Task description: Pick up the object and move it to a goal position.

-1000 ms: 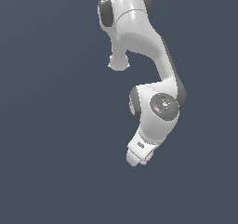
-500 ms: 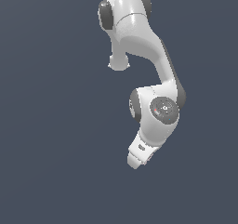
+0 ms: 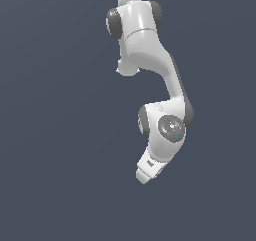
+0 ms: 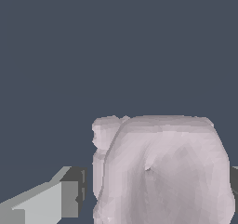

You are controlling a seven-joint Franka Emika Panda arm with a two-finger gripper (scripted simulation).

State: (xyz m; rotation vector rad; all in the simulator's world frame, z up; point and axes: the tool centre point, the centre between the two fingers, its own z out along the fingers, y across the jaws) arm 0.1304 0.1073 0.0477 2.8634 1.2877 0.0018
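Wrist view: the pale pink object (image 4: 162, 172) fills the space between the gripper (image 4: 155, 190) fingers, one finger (image 4: 51, 202) near its flank with a thin gap showing, the other barely visible at the frame edge. Contact cannot be confirmed; whether it is clamped cannot be told. Exterior view: the arm (image 3: 160, 110) hides the object entirely. Likely risk: the lumpy, ribbed sides give uneven contact, so the object may twist or slip free during lifting.
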